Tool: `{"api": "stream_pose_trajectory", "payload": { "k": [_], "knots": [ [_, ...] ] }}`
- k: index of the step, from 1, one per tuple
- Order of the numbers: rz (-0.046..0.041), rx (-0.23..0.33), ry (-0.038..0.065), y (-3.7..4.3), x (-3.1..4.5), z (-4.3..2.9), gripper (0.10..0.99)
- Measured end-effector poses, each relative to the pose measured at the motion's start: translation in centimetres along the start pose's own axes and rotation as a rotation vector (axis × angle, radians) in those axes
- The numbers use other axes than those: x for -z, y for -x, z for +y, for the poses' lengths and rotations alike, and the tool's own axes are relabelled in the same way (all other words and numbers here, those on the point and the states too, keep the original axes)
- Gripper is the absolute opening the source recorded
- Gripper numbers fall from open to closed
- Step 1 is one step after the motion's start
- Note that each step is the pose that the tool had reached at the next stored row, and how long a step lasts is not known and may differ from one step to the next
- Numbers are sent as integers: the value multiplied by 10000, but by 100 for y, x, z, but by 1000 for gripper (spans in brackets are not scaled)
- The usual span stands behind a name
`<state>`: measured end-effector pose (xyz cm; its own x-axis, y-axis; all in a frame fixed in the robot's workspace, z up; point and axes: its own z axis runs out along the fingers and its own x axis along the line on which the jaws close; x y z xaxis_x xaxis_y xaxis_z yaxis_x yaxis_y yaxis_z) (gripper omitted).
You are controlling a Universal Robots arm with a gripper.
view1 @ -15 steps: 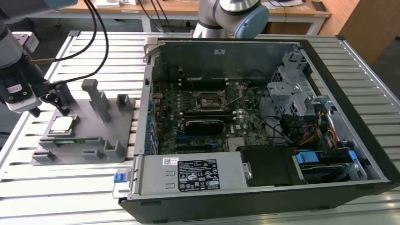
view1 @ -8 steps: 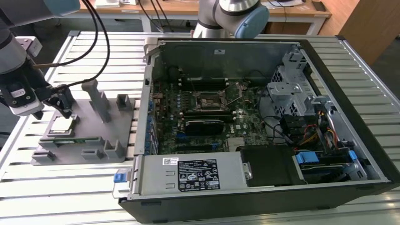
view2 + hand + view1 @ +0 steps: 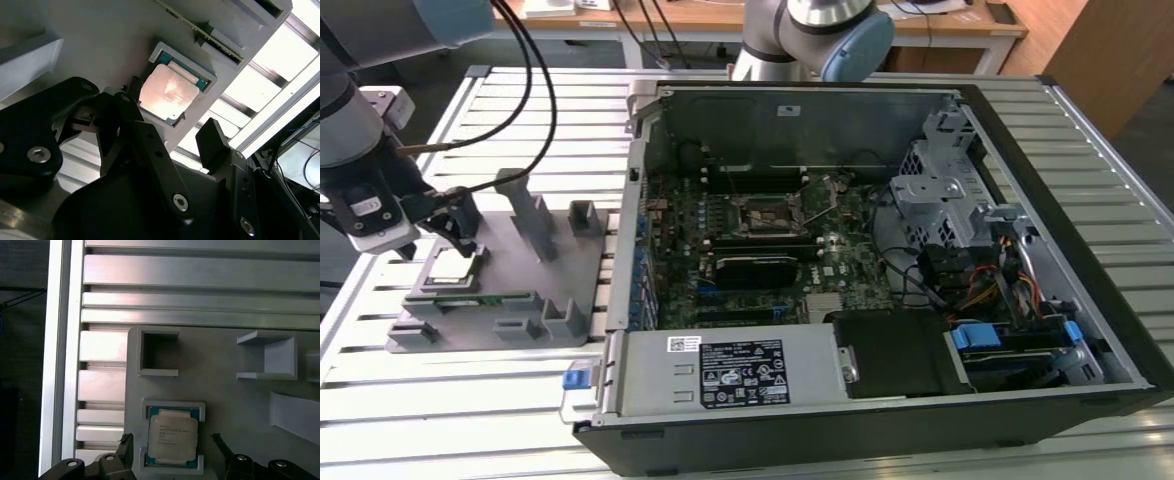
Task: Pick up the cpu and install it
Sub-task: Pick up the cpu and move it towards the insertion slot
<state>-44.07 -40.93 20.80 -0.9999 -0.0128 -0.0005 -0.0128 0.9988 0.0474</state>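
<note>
The gripper (image 3: 454,238) hovers over the cpu (image 3: 172,437) in its grey holder (image 3: 225,405); the fingers (image 3: 126,446) stand wide, one at each side.

A slatted metal table (image 3: 454,420) fronts what looks like a wooden desk (image 3: 694,20) behind.

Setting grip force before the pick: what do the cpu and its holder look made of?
The cpu top looks like bare metal: pale silver, catching glare, over a green board rim. The holder is probably matte grey plastic: uniform colour, no shine.
</note>
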Motion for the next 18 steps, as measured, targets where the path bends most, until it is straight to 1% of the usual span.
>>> {"api": "stream_pose_trajectory", "payload": {
  "k": [18],
  "knots": [
    [0, -30, -1, -1, -171, -8, 706]
  ]
}}
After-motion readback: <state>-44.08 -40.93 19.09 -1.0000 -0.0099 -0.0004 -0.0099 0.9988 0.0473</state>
